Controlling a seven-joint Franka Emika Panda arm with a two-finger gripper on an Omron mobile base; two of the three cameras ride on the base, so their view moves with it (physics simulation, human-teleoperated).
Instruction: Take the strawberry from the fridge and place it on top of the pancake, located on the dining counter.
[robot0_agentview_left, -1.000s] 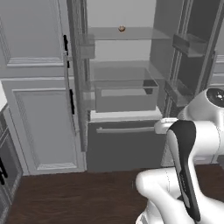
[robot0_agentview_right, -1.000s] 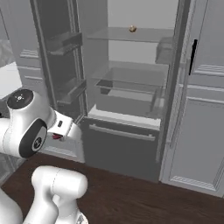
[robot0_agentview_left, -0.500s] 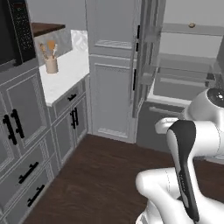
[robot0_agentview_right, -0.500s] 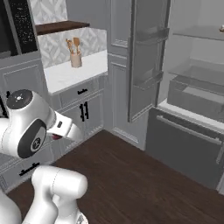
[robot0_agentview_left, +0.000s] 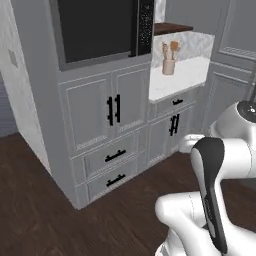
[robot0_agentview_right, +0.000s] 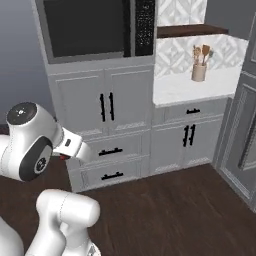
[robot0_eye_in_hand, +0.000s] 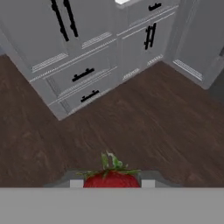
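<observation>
At the bottom of the hand view, the strawberry (robot0_eye_in_hand: 112, 178) sits pinched between the tips of the hand (robot0_eye_in_hand: 112, 183), green leaves up, over dark wood floor (robot0_eye_in_hand: 144, 118). The hand is clamped on it at the sides. Likely very light, soft and easily bruised, skin a bit slick, so a gentle hold across its widest part seems right, not the leaves. Left to right beyond: oven cabinet (robot0_agentview_right: 100, 105) with black handles, then the white countertop (robot0_agentview_right: 192, 85) with a utensil pot (robot0_agentview_right: 199, 71).
</observation>
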